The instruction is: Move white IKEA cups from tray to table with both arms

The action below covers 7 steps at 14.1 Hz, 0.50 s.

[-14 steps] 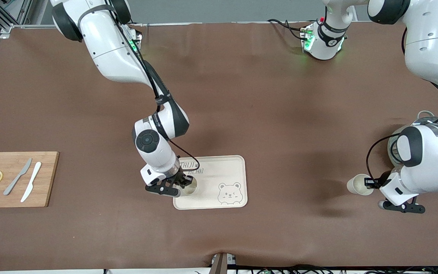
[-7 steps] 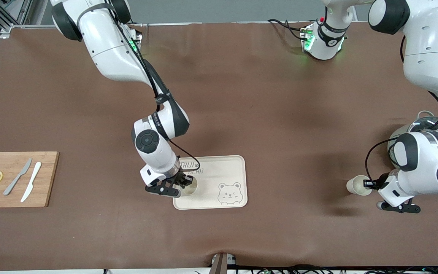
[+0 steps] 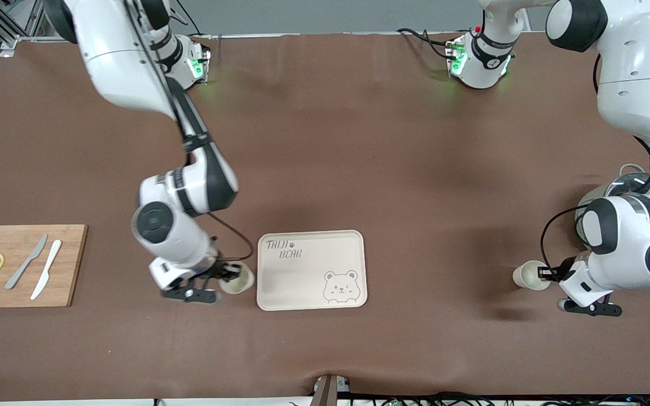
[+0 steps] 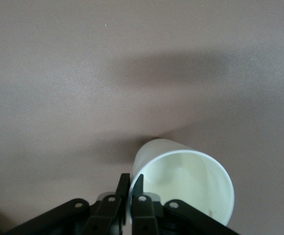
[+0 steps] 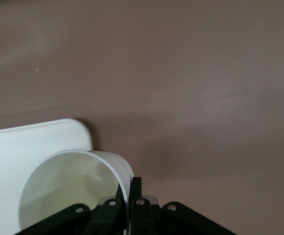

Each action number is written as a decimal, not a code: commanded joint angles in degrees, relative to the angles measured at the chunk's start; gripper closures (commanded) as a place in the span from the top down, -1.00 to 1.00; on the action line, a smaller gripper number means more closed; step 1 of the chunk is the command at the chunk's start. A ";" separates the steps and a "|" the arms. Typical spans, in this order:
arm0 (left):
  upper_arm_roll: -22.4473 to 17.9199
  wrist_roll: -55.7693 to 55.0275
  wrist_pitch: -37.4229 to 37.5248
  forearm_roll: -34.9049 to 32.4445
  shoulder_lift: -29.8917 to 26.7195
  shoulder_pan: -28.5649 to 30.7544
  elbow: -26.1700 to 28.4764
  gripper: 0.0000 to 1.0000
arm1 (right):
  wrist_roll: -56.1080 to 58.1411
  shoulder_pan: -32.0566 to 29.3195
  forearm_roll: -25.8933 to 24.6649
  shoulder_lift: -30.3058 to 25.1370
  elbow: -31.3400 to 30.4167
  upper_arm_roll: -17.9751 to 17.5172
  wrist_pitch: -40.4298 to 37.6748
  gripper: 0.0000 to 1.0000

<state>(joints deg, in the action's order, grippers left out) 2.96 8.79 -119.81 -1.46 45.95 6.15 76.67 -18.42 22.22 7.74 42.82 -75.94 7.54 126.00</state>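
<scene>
My right gripper [image 3: 228,277] is shut on the rim of a cream-white cup [image 3: 237,281], one finger inside and one outside. It holds the cup tilted, just off the edge of the bear-printed tray [image 3: 313,265] toward the right arm's end of the table. The right wrist view shows this cup [image 5: 68,191], the pinching fingers [image 5: 136,188] and a tray corner [image 5: 29,147]. My left gripper [image 3: 545,273] is shut on the rim of the second cup [image 3: 530,275], tilted over bare table at the left arm's end. The left wrist view shows that cup [image 4: 186,178] and the fingers [image 4: 123,188].
A wooden cutting board [image 3: 71,265] with two knives and two lemon slices lies at the right arm's end of the table. A glass vessel [image 3: 624,183] stands partly hidden under the left arm. Brown cloth covers the table between tray and left cup.
My right arm has carried its cup off the tray toward the right arm's end of the table; the tray now holds nothing. The left arm has barely moved.
</scene>
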 commanded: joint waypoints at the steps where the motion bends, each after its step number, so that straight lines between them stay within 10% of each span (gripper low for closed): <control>1: 0.47 0.44 -0.60 -1.00 -0.08 0.27 0.06 -0.23 | 6.27 -4.02 -0.36 -0.90 -1.22 -1.21 -0.31 -1.00; 5: 0.47 0.87 -0.60 -1.00 -0.69 0.27 -0.03 1.00 | 16.63 -9.81 -0.18 -0.37 -1.40 -1.39 -0.14 -1.00; 7: 0.47 2.80 -0.60 -1.00 -1.22 0.44 -0.21 1.00 | 20.42 -11.84 -0.01 -0.11 -1.49 -1.39 0.12 -1.00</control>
<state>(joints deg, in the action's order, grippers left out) 3.03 9.64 -120.32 -1.46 45.90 6.10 76.31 -1.54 12.87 7.75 42.84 -77.13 7.44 125.87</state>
